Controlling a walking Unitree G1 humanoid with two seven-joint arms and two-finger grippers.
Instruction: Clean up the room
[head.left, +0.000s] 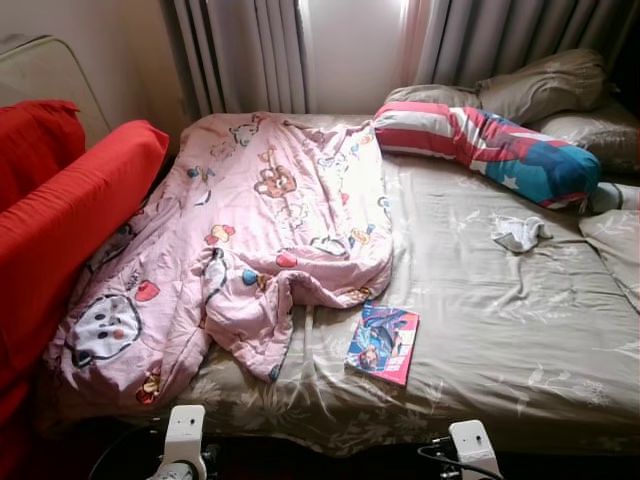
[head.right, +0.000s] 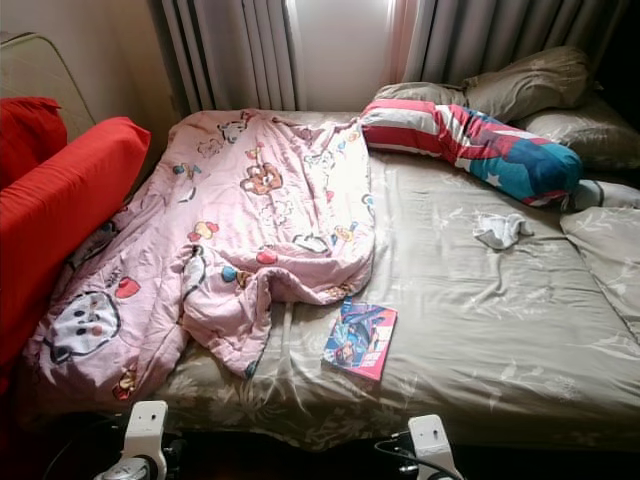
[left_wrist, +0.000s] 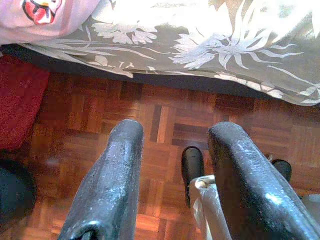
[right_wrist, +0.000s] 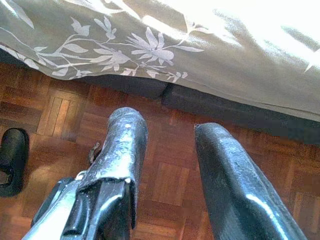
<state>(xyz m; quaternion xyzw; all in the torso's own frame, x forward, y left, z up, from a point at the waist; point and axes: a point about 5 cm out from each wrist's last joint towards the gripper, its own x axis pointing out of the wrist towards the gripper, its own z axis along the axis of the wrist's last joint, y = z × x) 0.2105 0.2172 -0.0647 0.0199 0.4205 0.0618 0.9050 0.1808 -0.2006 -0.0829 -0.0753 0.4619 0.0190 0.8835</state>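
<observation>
1. On the bed (head.left: 520, 330), near its front edge, lies a book (head.left: 383, 343), flat, cover up, just beside the rumpled hem of the pink quilt (head.left: 240, 240). It looks dropped there, not put away.
2. Quilt is bunched over the bed's left half, one fold spilling toward the front edge, its left side pressed against the red sofa (head.left: 70, 210). That heap reads as the main untidy job.
3. Farther back on the right, a small white cloth (head.left: 520, 232) sits crumpled alone on the sheet, well apart from the book.
4. Along the head end a striped bolster (head.left: 490, 145) rests askew across grey pillows (head.left: 545, 85), curtains (head.left: 250, 50) behind.
5. Left gripper (left_wrist: 172, 150) hangs low over the parquet floor (left_wrist: 165, 110), fingers spread apart, nothing between them; the bed's floral skirt lies just ahead.
6. Right gripper (right_wrist: 165, 150) likewise hangs above the floor, fingers parted and empty; a dark shoe (right_wrist: 12, 160) sits off to one side.
7. Room to move: the bed's right half is open sheet, so the book looks reachable from the front edge; the sofa crowds the left side.
</observation>
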